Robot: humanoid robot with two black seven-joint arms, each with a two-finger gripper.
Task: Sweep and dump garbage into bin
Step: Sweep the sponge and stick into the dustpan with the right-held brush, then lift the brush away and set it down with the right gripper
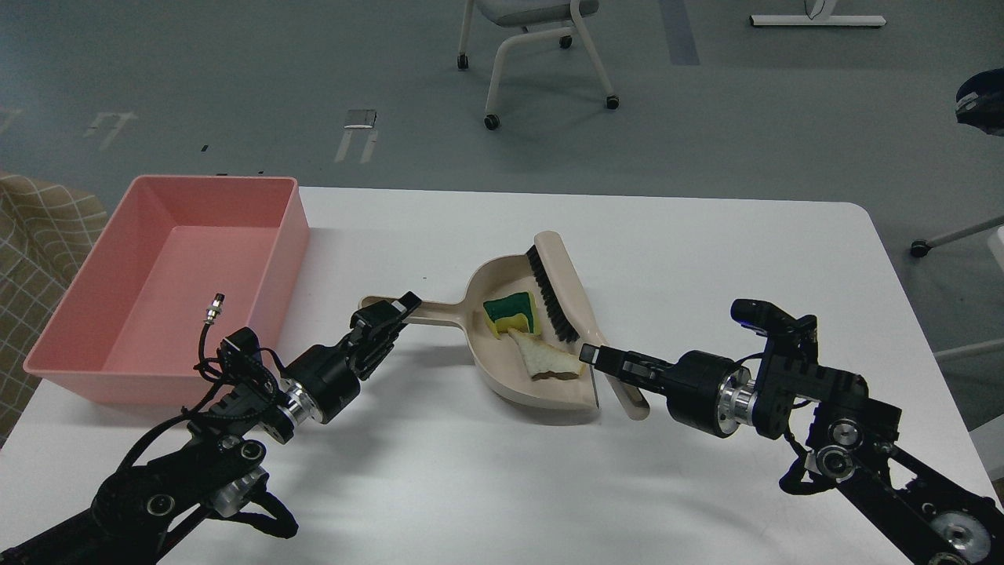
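The yellow sponge with green layer (pixel 509 311) and the white bread slice (pixel 544 359) both lie inside the beige dustpan (pixel 502 369) at the table's middle. My left gripper (pixel 390 313) is shut on the dustpan's handle (pixel 435 311). My right gripper (pixel 605 359) is shut on the handle of the beige brush (pixel 559 289), whose black bristles rest in the pan just right of the sponge. The pink bin (pixel 86 314) stands empty at the table's left.
The white table (pixel 706 259) has its right edge past my right arm. A checked cloth (pixel 35 235) lies left of the bin. A wheeled chair (pixel 533 55) stands on the floor beyond the table.
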